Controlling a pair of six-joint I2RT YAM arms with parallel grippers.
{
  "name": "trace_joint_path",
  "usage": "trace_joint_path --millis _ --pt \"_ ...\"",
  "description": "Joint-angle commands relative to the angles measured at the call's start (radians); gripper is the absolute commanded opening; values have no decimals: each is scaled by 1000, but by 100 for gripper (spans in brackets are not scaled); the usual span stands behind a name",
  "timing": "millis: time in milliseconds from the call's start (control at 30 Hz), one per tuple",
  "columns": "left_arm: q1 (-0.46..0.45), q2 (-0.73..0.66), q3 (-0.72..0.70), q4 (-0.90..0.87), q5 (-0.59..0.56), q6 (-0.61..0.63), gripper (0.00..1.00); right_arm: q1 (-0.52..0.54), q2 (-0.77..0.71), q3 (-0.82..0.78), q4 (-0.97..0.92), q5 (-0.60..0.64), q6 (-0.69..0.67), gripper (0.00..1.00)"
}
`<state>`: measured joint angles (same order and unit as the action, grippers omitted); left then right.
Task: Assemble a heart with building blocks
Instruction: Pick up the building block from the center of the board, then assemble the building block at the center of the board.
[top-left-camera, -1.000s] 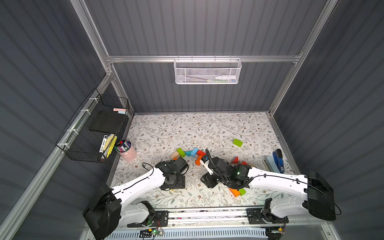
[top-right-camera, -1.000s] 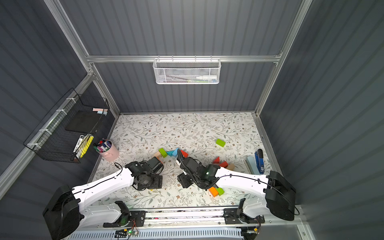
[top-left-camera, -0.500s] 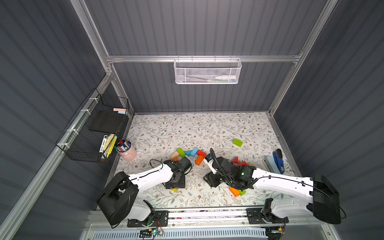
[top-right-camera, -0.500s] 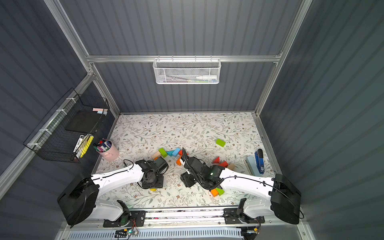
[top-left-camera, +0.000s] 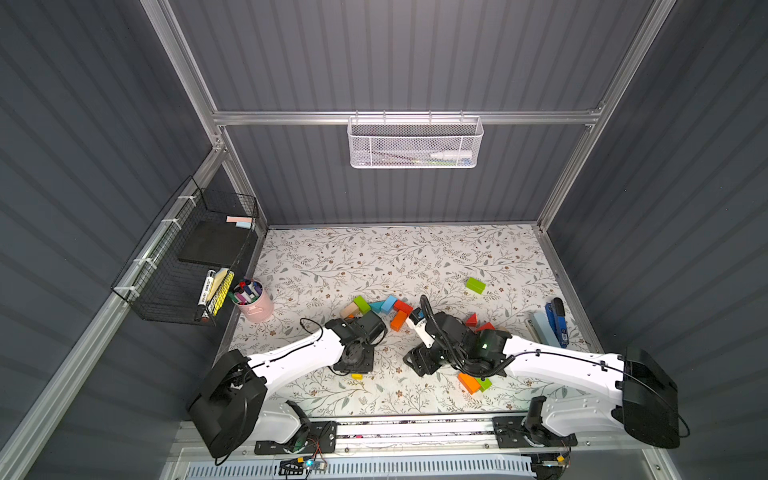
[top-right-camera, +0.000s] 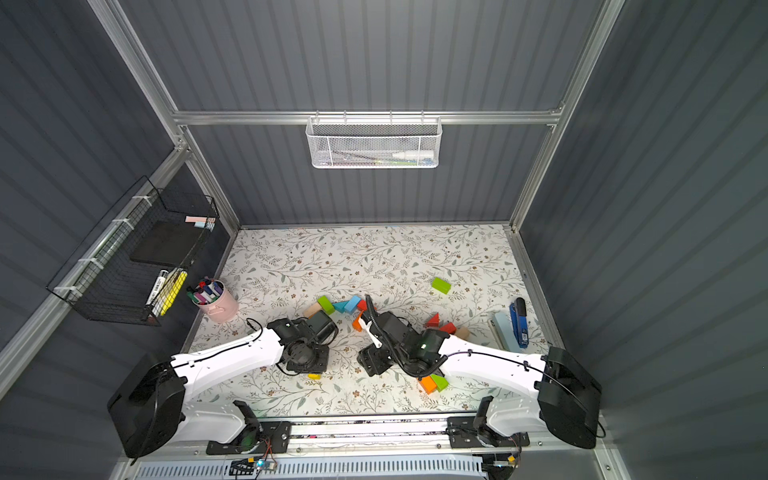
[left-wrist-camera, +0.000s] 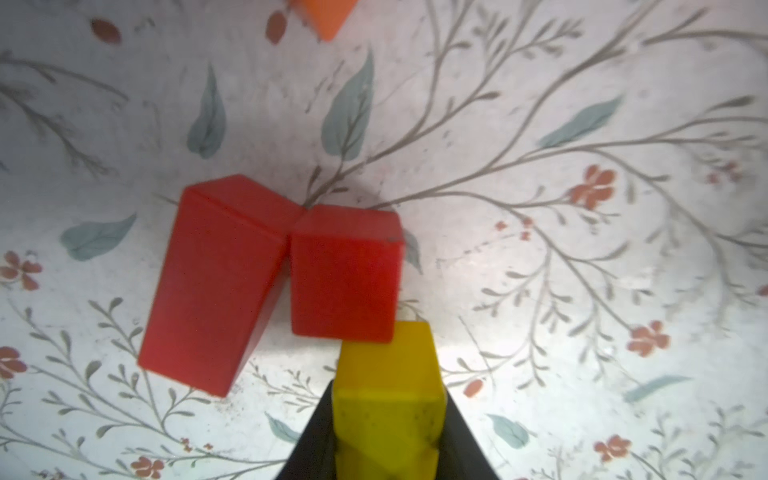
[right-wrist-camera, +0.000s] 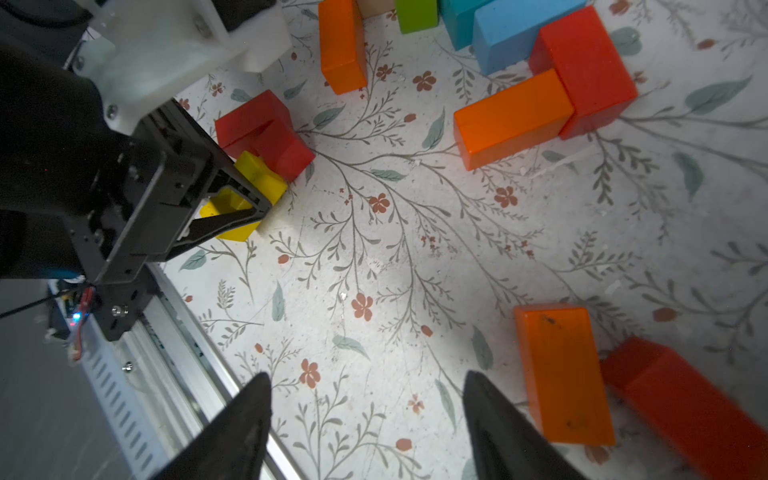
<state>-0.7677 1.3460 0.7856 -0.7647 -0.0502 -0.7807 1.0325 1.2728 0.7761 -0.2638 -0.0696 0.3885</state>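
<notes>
The left hand (left-wrist-camera: 388, 411) is seen closed on a yellow block (left-wrist-camera: 384, 361). The black fingers (left-wrist-camera: 318, 440) are pressed against its two sides while it rests on the table (top-left-camera: 374, 257), a little left of the middle on the near side. The yellow block is touched at one end by a red cube (left-wrist-camera: 345, 270), and a longer red brick (left-wrist-camera: 212, 282) is set touching that cube at one corner. Beyond this hand, on the far side, a short row of building blocks (top-left-camera: 382, 307) is laid out in both top views. From the left it is made up of a tan block (top-left-camera: 349, 310), a green cube (top-left-camera: 361, 304), a teal block (top-left-camera: 376, 307), a blue brick (top-left-camera: 390, 304) and a red block (top-left-camera: 403, 306), with an orange brick (top-left-camera: 397, 321) just near of the last. Further right, the right hand (right-wrist-camera: 365, 415) is held above bare table with its fingers (right-wrist-camera: 249, 415) spread wide and nothing between them. A scuffed orange brick (right-wrist-camera: 561, 374) is seen close beside it in the right wrist view. Under the right arm, on the near side, an orange block (top-left-camera: 469, 382) and a green block (top-left-camera: 484, 383) lie touching. Two red wedges (top-left-camera: 471, 320) are found just far of that arm. A lime-green brick (top-left-camera: 475, 285) lies apart toward the far right, and a blue stapler (top-left-camera: 557, 322) is placed at the right edge.
</notes>
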Motion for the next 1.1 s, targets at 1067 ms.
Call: trace_joint_path --millis 1067 --pt "-20 414 379 87 -45 683 23 -180 -385 -139 -67 -50 -32 99"
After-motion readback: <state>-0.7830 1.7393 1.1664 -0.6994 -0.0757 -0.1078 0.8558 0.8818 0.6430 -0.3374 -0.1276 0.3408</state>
